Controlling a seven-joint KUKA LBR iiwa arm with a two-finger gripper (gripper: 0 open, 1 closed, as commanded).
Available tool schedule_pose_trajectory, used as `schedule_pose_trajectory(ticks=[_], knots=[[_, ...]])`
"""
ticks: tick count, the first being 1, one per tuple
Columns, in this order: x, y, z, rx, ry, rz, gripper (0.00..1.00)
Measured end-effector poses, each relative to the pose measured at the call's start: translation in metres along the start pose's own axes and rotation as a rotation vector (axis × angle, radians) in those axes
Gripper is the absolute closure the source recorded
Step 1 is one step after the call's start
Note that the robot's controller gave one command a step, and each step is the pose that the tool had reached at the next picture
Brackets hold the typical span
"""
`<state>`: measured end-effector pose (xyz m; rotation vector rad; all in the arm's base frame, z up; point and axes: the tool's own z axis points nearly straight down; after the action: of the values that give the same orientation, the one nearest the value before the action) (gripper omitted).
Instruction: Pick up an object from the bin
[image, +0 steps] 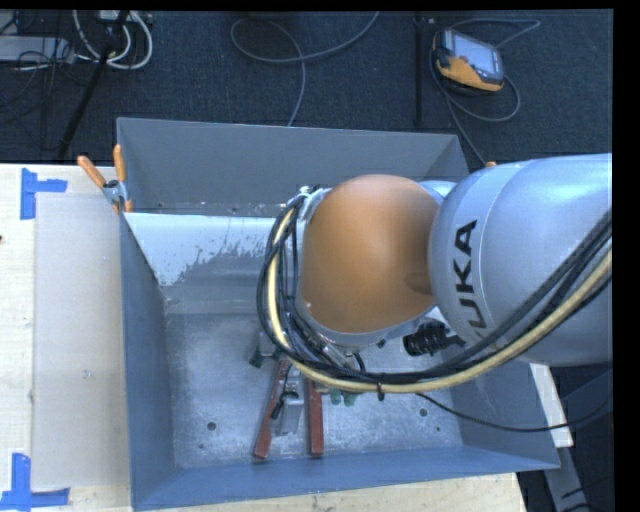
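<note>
The gripper (290, 450) is seen low over the near middle of the bin (300, 165). Its two brown fingers (268, 420) are spread, with their tips close to the floor. Between them a small grey piece (290, 408) is seen on the floor. Whether it is touched by either finger cannot be told, so it is not counted as held.

The step in hand is judged to be the closing on that piece. It would be done well if the fingers were kept astride the piece, lowered to the floor and brought together evenly, so that the piece is not pushed out sideways. Only then should a lift be tried.

A small green thing (345, 398) lies just beside the right-hand finger, and a dark thing (262, 355) lies near the cables. Either might be nudged. The near wall is close to the fingertips and could be struck. Much of the floor is hidden by the arm and its cables.
</note>
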<state>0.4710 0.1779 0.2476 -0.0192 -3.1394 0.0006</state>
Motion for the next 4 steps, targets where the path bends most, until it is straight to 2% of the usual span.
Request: schedule_pose_trajectory(ticks=[1, 2, 3, 4], knots=[[-0.023, -0.055, 0.086, 0.001, 0.005, -0.2, 0.0], [-0.016, -0.035, 0.177, 0.0, -0.009, -0.601, 0.0], [-0.013, -0.035, 0.178, -0.001, -0.001, -0.598, 1.0], [-0.045, -0.053, 0.053, 0.001, -0.011, -0.576, 1.0]])
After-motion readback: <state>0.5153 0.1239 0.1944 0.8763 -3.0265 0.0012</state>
